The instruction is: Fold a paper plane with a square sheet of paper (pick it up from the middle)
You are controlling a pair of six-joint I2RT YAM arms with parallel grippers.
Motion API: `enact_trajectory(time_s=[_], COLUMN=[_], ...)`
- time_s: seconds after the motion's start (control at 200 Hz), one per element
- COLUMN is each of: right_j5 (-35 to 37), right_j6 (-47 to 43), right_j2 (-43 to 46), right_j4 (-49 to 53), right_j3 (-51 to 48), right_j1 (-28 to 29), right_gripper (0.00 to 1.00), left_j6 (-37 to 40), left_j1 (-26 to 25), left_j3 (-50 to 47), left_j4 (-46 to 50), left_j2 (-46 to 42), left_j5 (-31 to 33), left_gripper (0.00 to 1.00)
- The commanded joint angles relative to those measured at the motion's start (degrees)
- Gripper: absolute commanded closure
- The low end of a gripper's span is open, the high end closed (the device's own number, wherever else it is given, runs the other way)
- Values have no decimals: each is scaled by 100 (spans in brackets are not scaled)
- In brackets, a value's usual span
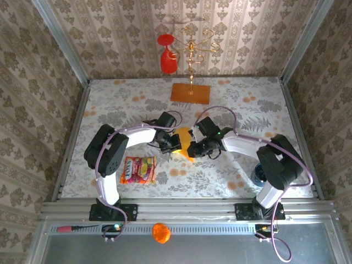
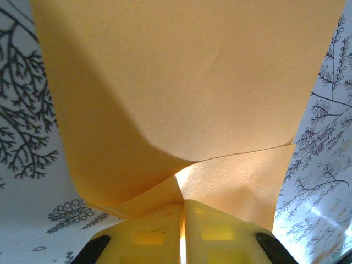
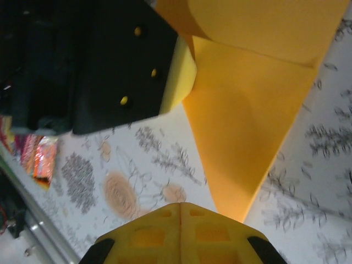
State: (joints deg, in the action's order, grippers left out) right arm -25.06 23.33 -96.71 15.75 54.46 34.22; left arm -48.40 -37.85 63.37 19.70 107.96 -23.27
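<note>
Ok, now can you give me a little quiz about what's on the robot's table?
1. True or false: the snack packet lies near the left arm.
2. What hangs on the gold stand? A) a red wine glass B) a green mug C) a spoon
3. Fill in: the left gripper is shut on the yellow-orange ___.

Key: 1 true; 2 A; 3 sheet of paper.
</note>
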Motion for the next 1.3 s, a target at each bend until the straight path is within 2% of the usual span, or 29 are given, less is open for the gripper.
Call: enact_trajectory(time_s=[0.0, 0.225, 0.515, 1.02, 1.295], right_j5=[225, 268, 422, 493, 552], right_j6=[130, 99, 72, 221, 380], right_j2=[-336, -850, -951, -1021, -1073], right_j4=[-35, 51, 152, 317, 455], right_j3=[228, 312, 181, 291, 211], right_j1=[32, 41, 42, 37, 35], right_gripper=[97, 97, 98, 98, 98], left_j6=[159, 235, 262, 383, 487], left_j1=[23, 23, -54, -335, -293], left_j3=[26, 4, -295, -631, -765], left_j4=[235, -115, -922, -1181, -1501], left_j2=[164, -102, -545, -272, -99], left_j5=[378, 203, -103, -319, -130], left_gripper=[89, 89, 88, 89, 89])
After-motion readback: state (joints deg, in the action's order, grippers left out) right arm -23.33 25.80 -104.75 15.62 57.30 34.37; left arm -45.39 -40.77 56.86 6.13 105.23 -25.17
